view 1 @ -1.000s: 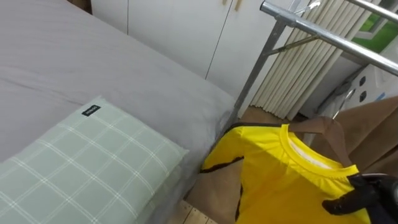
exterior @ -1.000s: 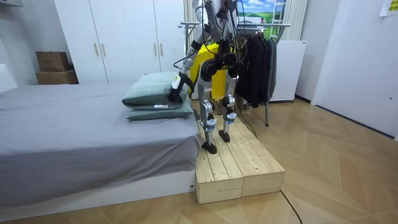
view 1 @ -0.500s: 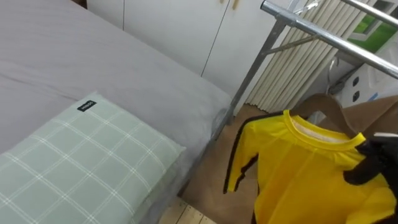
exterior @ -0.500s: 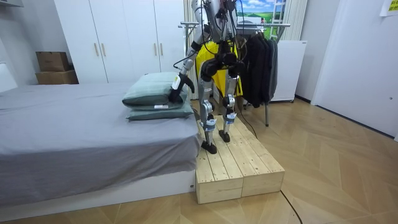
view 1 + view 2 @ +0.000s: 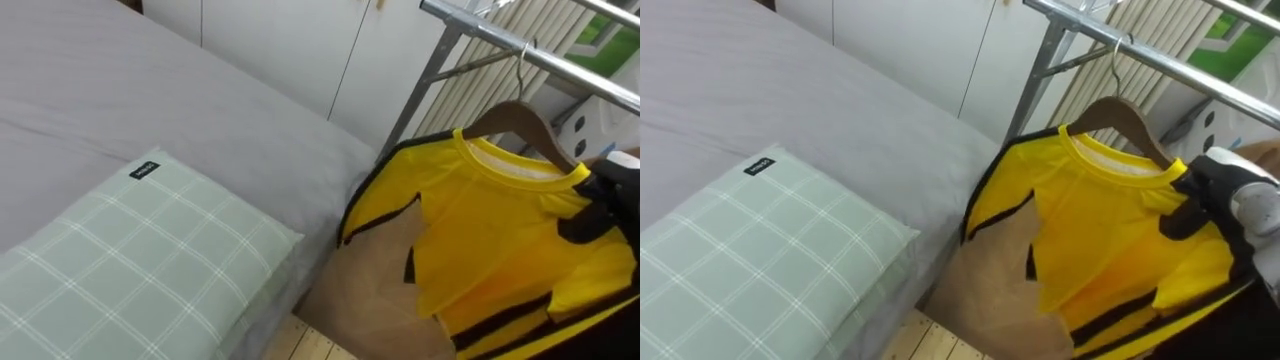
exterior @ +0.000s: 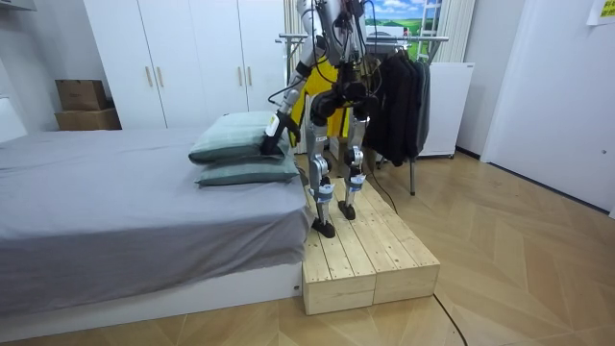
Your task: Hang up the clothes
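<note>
A yellow shirt [image 5: 500, 240] with black trim hangs on a wooden hanger [image 5: 512, 115]. My right hand [image 5: 1205, 195] holds it up at the shoulder on my right, dark fingers curled round cloth and hanger. The hanger's wire hook [image 5: 522, 58] reaches up to the metal rail [image 5: 565, 68] of the clothes rack; whether it rests on the rail I cannot tell. My left hand [image 6: 272, 139] hangs low beside the pillows. In the room view I stand on a wooden platform [image 6: 370, 259] between bed and rack.
A bed with a grey sheet [image 5: 150, 90] lies to my left, a green checked pillow [image 5: 130, 260] at its near corner. White wardrobe doors [image 5: 290, 40] stand behind. Dark clothes [image 6: 399, 106] hang further along the rack.
My right hand has lifted the shirt and hanger from low at the right up towards the rail. The hook now stands at the rail. The left hand stays put.
</note>
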`<state>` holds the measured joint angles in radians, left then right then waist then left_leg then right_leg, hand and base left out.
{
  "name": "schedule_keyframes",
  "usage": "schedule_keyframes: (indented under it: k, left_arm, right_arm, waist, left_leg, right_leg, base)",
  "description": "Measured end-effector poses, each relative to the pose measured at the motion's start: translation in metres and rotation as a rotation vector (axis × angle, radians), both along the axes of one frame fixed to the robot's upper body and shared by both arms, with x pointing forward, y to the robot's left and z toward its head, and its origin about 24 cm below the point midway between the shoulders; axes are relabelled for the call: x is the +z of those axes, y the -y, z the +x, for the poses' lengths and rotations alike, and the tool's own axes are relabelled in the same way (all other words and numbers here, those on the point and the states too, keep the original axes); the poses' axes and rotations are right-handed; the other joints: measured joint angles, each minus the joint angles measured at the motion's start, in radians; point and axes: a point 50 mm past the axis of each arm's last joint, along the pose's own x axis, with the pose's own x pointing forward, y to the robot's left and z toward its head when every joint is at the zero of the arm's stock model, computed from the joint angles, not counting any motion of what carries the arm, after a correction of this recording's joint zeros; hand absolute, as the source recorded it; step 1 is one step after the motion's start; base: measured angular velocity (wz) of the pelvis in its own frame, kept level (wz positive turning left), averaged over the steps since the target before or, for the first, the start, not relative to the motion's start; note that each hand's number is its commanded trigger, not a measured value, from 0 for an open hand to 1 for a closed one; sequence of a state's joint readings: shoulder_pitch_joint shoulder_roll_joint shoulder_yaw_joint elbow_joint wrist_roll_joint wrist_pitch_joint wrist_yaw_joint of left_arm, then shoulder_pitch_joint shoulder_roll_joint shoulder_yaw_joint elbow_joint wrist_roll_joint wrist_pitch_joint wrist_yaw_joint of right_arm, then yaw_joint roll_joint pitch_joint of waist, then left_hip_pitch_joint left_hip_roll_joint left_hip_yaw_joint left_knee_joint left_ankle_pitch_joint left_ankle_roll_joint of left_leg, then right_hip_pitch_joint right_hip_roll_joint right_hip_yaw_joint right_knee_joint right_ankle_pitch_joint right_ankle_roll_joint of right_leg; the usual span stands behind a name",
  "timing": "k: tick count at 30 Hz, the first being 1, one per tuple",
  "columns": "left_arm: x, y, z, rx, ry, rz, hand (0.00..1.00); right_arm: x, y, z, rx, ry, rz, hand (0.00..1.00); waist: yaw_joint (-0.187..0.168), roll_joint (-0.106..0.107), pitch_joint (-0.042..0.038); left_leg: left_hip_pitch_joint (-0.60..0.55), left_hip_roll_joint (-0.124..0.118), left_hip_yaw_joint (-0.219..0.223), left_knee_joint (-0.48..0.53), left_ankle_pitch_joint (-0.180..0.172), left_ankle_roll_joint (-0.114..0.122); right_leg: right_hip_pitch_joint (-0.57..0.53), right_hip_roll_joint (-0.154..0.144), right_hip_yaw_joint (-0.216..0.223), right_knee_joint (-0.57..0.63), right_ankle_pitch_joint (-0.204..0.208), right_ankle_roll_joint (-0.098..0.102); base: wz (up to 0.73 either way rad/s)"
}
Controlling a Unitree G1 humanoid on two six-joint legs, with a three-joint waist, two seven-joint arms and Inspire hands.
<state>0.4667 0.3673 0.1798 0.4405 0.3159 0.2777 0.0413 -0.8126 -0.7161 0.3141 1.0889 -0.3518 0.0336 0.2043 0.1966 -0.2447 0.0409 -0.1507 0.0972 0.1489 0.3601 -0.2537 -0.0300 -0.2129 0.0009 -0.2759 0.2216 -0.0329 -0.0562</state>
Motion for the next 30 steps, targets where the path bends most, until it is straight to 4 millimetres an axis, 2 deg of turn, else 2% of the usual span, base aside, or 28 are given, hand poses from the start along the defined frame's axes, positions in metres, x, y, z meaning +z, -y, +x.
schedule_keyframes:
  k: [7,11,18,30]
  left_arm:
    - [-0.002,0.003,-0.003,0.006,-0.005,-0.009,0.00]
    - [-0.002,0.003,-0.003,0.006,-0.005,-0.011,0.00]
    - [0.000,0.006,0.002,-0.005,0.015,-0.004,0.00]
    - [0.000,0.011,0.004,-0.008,0.021,-0.014,0.00]
  right_arm:
    - [-0.001,0.001,-0.001,-0.037,0.040,0.113,1.00]
    - [-0.005,0.003,-0.003,-0.066,0.043,0.204,1.00]
    - [-0.023,0.015,-0.017,-0.169,-0.062,0.391,1.00]
    - [-0.029,0.013,-0.022,-0.152,-0.151,0.565,1.00]
  waist:
    - [-0.003,0.010,-0.0049]
    - [-0.003,0.012,-0.0044]
    - [-0.007,0.011,-0.0043]
    - [-0.005,0.008,-0.0054]
  left_leg:
    - [0.004,-0.001,0.000,0.004,0.001,0.000]
    - [0.008,-0.001,-0.005,0.004,0.001,0.000]
    - [0.003,-0.006,-0.017,0.011,0.000,0.000]
    - [0.001,-0.007,-0.018,0.026,0.000,0.001]
  right_leg:
    - [0.002,0.000,0.001,-0.002,0.000,0.000]
    - [0.009,-0.001,-0.002,-0.001,0.000,0.000]
    - [0.014,-0.006,-0.005,-0.001,0.000,0.000]
    - [0.020,-0.011,-0.023,0.001,0.007,0.003]
  base:
    - [0.00]
    - [0.03]
    - [0.04]
    - [0.01]
